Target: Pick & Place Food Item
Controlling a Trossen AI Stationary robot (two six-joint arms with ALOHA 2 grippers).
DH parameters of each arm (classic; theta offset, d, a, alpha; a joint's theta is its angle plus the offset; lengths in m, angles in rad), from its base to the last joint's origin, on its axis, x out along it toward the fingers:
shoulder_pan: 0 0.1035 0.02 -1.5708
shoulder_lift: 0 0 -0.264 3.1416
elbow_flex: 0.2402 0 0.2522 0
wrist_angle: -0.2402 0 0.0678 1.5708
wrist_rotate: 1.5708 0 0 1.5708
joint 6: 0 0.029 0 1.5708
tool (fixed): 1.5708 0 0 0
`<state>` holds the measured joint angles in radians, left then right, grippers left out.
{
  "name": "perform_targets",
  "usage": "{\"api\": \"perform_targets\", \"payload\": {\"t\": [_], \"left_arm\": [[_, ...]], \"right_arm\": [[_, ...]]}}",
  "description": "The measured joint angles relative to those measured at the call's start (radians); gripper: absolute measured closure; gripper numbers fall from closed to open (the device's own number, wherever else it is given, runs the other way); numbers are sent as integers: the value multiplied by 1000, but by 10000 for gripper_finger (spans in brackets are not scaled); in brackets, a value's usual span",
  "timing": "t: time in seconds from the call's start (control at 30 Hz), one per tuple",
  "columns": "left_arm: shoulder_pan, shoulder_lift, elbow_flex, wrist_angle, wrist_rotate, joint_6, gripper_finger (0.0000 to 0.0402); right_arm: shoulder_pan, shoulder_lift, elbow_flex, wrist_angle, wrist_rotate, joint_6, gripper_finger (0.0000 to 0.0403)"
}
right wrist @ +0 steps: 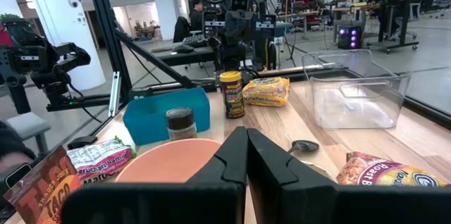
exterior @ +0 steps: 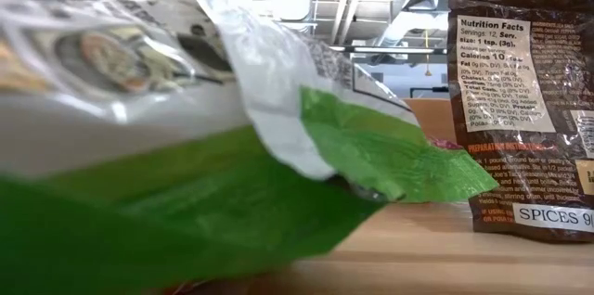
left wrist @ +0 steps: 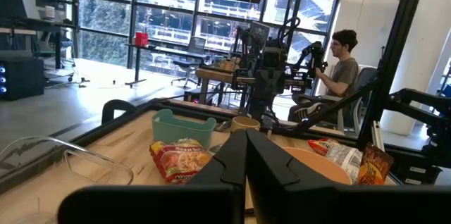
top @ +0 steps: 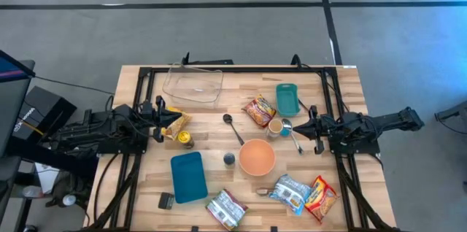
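left end effector [top: 175, 120] clenched, empty, at desk's [top: 343, 93] left edge, right end effector [top: 300, 125] clenched, empty, near right edge, orange bowl [top: 257, 157] mid-desk, ramen packet [top: 258, 109] beside teal container [top: 287, 98], clear bin [top: 193, 84] toward far edge

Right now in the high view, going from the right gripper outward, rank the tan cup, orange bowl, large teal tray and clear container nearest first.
From the right gripper:
1. Tan cup, just beside its tip.
2. Orange bowl, table centre.
3. Clear container, far edge, left side.
4. Large teal tray, near edge, left side.
The last two are too close to call.
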<state>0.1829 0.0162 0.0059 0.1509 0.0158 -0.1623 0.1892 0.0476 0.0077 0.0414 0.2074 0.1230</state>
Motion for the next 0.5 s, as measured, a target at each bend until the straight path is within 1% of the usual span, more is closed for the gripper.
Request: {"api": "perform_targets", "payload": {"t": [0.33,0.43,0.5], "left_arm": [[0,0,0,0,0,0,401],[0,0,0,0,0,0,401],[0,0,0,0,0,0,401]], "right_arm": [[-17,0,0,4,6,6,402],[-18,0,0,61,14,105,402],[-23,0,0,125,47,175,402]]}}
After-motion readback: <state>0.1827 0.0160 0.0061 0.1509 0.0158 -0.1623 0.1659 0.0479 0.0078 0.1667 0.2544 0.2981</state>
